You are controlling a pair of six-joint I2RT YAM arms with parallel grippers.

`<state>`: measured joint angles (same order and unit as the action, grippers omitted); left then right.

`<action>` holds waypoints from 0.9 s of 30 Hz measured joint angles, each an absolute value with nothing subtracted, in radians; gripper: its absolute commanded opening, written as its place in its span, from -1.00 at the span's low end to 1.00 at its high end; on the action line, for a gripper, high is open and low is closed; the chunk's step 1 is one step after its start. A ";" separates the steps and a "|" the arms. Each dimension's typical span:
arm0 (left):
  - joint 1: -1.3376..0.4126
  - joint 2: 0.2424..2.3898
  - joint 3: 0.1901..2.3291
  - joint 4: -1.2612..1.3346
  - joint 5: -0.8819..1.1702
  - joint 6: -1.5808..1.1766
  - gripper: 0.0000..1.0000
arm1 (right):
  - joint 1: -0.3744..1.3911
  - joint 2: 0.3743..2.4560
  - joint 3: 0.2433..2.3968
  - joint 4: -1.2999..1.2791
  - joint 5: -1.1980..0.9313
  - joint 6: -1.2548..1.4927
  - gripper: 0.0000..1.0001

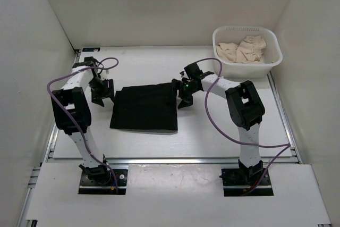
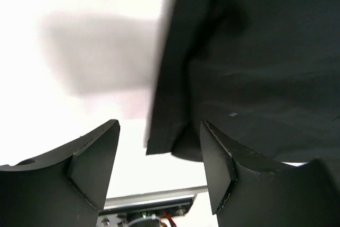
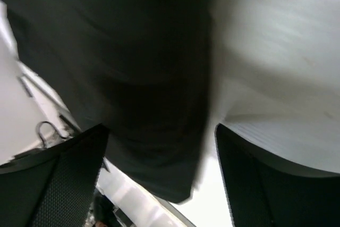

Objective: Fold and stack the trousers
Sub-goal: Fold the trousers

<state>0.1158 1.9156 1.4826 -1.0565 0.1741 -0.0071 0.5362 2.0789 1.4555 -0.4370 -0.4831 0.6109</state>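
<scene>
The black trousers (image 1: 144, 108) are laid folded on the bench (image 1: 212, 131), flanked by the left tool (image 1: 101, 98) and right tool (image 1: 183, 99); both are released, fingers spread at the cloth's edges.

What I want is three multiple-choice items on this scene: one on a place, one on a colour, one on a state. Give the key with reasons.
1. Where does the basket stand?
A. at the far right of the table
B. at the near left
C. between the arm bases

2. What colour are the trousers lying on the table?
A. beige
B. black
C. blue

3. What state is the left tool in?
A. shut on cloth
B. open
C. out of view

Key:
1 A, the top view shows it in the far right corner.
2 B, they are plainly black.
3 B, its fingers stand apart in the left wrist view, with the trouser edge between them.
</scene>
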 measured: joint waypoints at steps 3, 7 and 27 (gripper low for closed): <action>0.165 1.892 1.445 -1.062 0.190 -0.007 0.47 | 0.538 2.085 1.455 -0.364 -0.512 0.635 -0.05; 0.224 1.841 1.405 -1.068 0.210 -0.007 0.47 | 0.537 2.086 1.418 -0.302 -0.536 0.656 -0.77; 0.278 1.748 1.317 -1.073 0.231 -0.007 0.52 | 0.242 1.929 1.243 -0.604 -0.581 0.357 0.99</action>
